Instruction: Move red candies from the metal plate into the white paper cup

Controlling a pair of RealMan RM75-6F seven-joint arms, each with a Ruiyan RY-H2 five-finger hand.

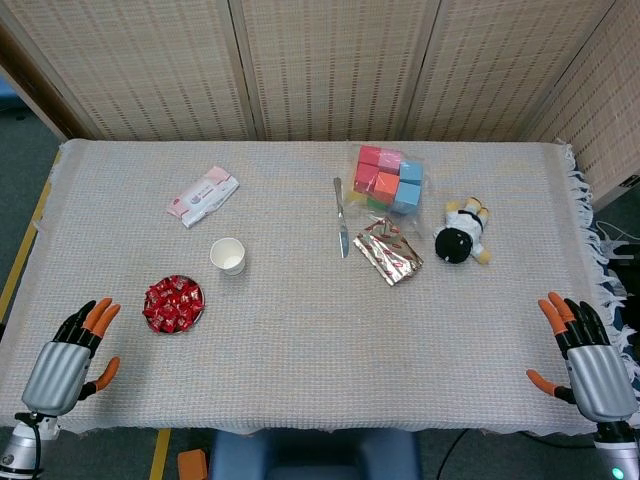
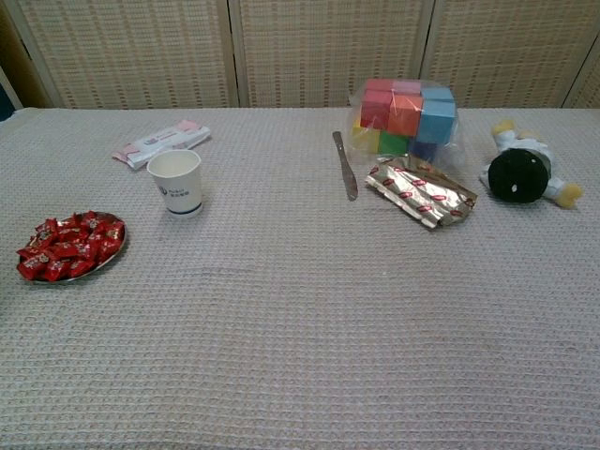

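Note:
A small metal plate point(image 1: 197, 315) point(image 2: 114, 254) piled with several red wrapped candies point(image 1: 173, 304) point(image 2: 69, 246) sits on the table's left side. Just behind and right of it stands the white paper cup point(image 1: 228, 256) point(image 2: 176, 182), upright and seemingly empty. My left hand point(image 1: 73, 355) hovers at the near left edge, fingers spread, holding nothing, a short way left of the plate. At the near right edge my right hand point(image 1: 584, 358) also hovers with fingers apart and empty. Neither hand shows in the chest view.
A pink-white packet point(image 1: 202, 196) lies behind the cup. A metal knife point(image 1: 341, 217), a foil snack bag point(image 1: 388, 250), a bag of coloured blocks point(image 1: 388, 178) and a plush toy point(image 1: 462, 233) occupy the middle and right back. The cloth's fringed edge point(image 1: 592, 232) hangs at right.

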